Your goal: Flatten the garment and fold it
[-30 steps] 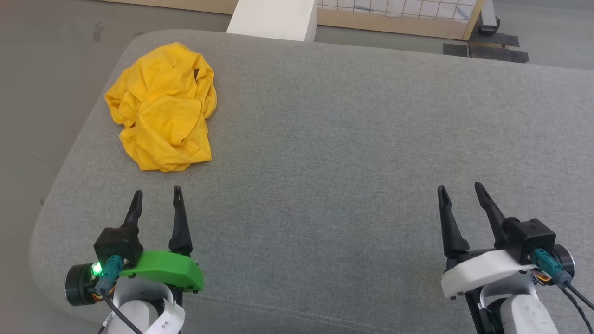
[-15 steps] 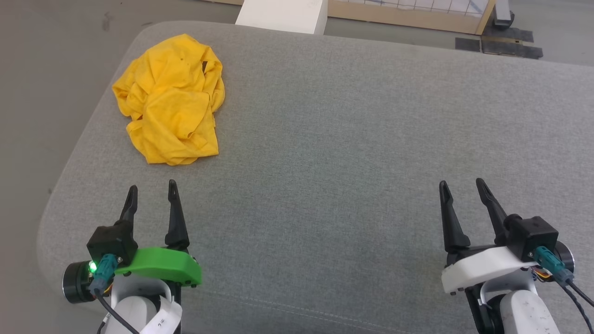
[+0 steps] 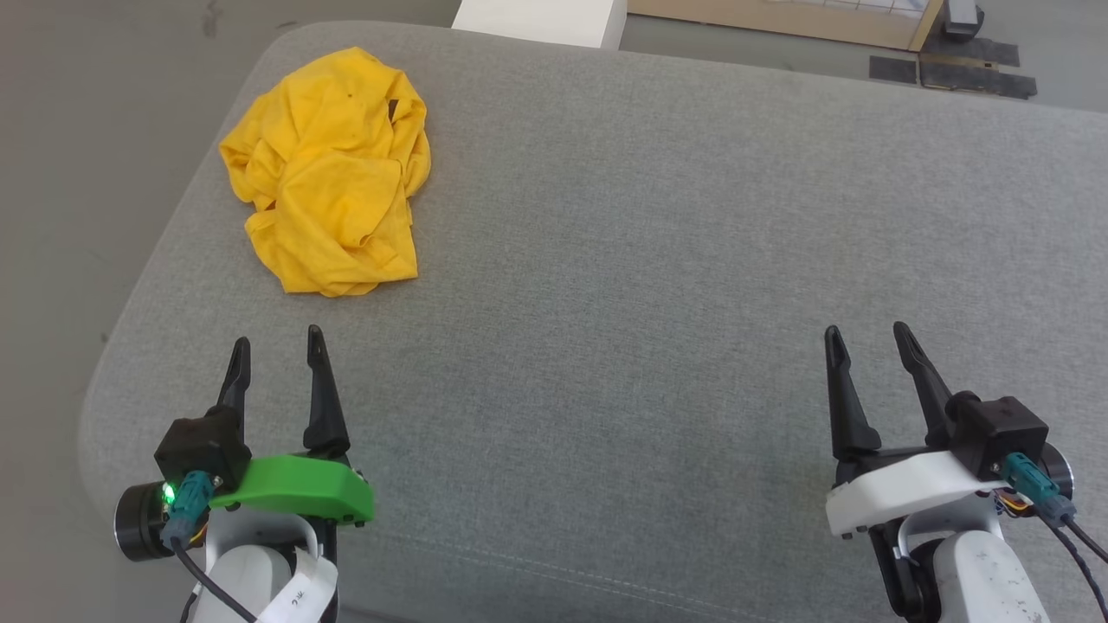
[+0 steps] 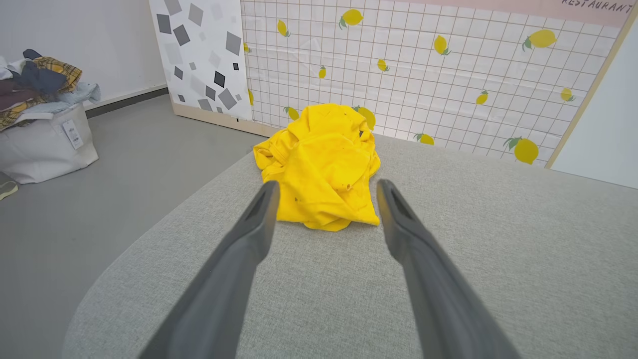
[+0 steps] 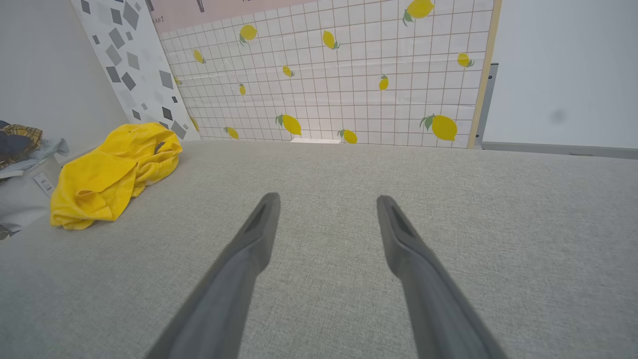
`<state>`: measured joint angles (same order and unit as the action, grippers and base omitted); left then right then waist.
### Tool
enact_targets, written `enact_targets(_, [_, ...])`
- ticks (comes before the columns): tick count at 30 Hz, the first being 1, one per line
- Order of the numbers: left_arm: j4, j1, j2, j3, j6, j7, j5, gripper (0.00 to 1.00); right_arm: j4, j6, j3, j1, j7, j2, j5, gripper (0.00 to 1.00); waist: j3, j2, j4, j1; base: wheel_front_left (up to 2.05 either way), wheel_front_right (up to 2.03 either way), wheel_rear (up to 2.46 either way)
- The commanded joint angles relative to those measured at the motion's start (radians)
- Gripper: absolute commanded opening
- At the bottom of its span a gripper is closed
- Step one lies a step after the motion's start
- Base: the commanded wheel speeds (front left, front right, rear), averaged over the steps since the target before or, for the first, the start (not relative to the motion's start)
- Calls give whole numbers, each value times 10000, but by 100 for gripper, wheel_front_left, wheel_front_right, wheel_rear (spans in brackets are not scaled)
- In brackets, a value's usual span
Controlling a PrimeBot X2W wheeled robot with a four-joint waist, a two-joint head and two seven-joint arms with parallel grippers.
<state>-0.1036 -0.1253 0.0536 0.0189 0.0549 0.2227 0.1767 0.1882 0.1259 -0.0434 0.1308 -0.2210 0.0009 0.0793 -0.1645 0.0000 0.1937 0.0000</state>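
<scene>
Folding has not begun: the garment lies crumpled near the far left corner of the grey tabletop, its long axis running roughly away from the robot. The left gripper and right gripper hover, jaws spread and empty. The next move (probably the left arm's) is a forward reach to pinch an edge.

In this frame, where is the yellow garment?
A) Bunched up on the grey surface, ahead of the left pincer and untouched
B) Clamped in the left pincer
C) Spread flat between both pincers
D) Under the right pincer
A: the garment lies crumpled on the grey cushion beyond the open left pincer, with bare fabric between them. The right pincer, also open, is far off on the other side.
</scene>
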Motion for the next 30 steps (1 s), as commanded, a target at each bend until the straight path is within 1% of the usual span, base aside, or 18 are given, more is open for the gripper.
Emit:
enact_targets(1, [-42,-207,-30,15,77,124,122,100,57,43,-30,216,-135,-8,92,100,-33,0,37,0,0,0,0])
enact_targets(9, [-160,-373,-32,-2,79,288,273,100,139,46,-58,335,-277,-8,124,100,-201,0,166,0,0,0,0])
enact_targets(15, [-551,-1140,-34,-40,-168,391,386,100,66,48,-57,488,-276,-9,80,100,-527,0,170,0,0,0,0])
enact_targets(19, [-1433,-2059,21,28,-418,344,623,100,-37,48,-38,542,-189,-9,1,100,-756,0,12,0,0,0,0])
enact_targets(23, [-2625,-3406,267,397,-533,-197,1153,100,-259,48,-114,593,-59,-9,-143,100,-1183,0,-245,0,0,0,0])
enact_targets(30, [-4564,-5427,798,1084,-343,-1655,1984,100,-553,48,-196,673,73,-9,-257,100,-1895,0,-853,0,0,0,0])
